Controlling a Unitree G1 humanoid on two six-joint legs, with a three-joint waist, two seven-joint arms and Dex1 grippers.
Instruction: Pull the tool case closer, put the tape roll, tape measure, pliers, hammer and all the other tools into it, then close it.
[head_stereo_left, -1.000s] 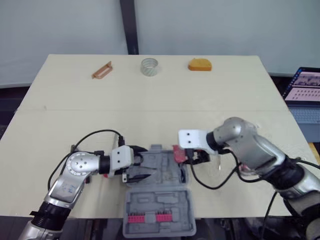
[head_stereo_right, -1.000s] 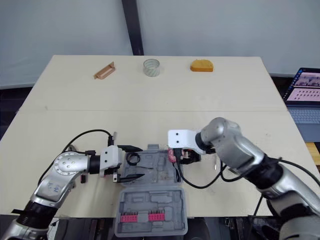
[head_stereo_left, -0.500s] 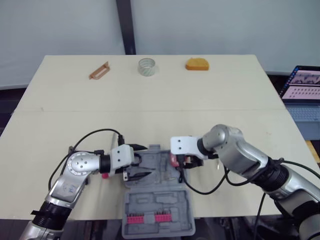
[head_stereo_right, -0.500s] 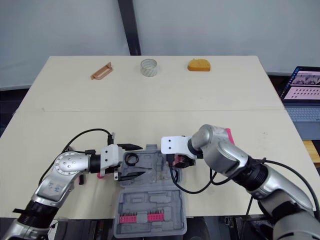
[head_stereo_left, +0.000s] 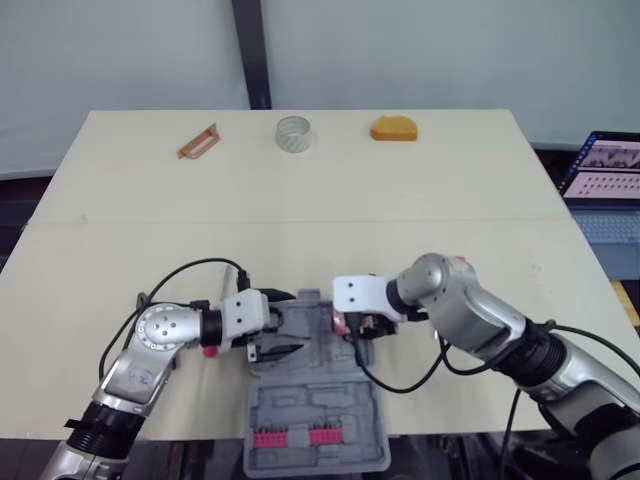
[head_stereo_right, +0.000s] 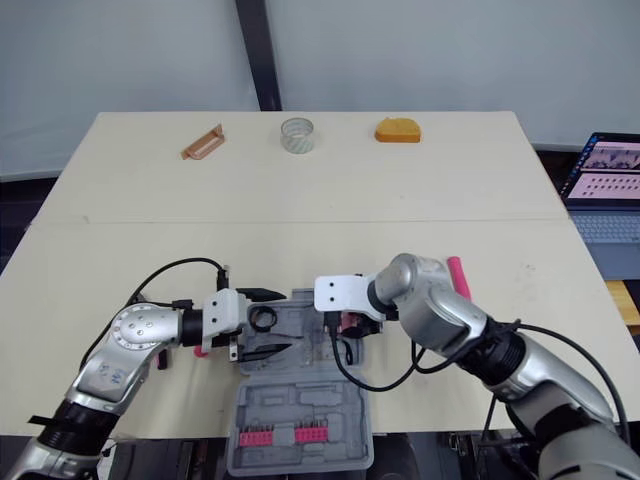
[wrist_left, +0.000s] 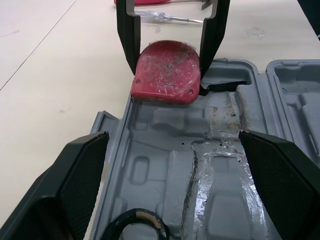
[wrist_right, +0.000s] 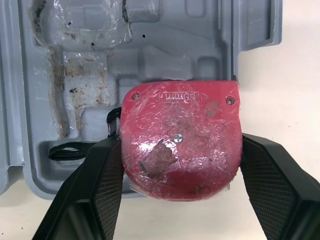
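The grey tool case (head_stereo_left: 318, 372) lies open at the near table edge, a black ring in its moulded tray (wrist_left: 220, 165) and red bits in the lid (head_stereo_left: 290, 436). My right gripper (head_stereo_left: 357, 326) is shut on the red tape measure (wrist_right: 180, 145), holding it at the tray's right rim (wrist_left: 167, 72). My left gripper (head_stereo_left: 287, 322) stands open over the tray's left side, nothing between its fingers (wrist_left: 80, 170). The tape roll (head_stereo_left: 294, 133) stands at the far edge. A clear-handled screwdriver (wrist_left: 167, 17) lies to the right of the case.
A brown tool (head_stereo_left: 198, 141) and an orange object (head_stereo_left: 397, 129) lie along the far edge. A pink handle (head_stereo_right: 457, 277) shows behind my right arm, and a red piece (head_stereo_left: 208, 350) beside my left wrist. A laptop (head_stereo_left: 603, 180) sits off the table's right.
My right gripper has carried the tape measure slightly leftward and down, at the case's right rim. The left gripper has stayed open over the tray. The camera shifted slightly.
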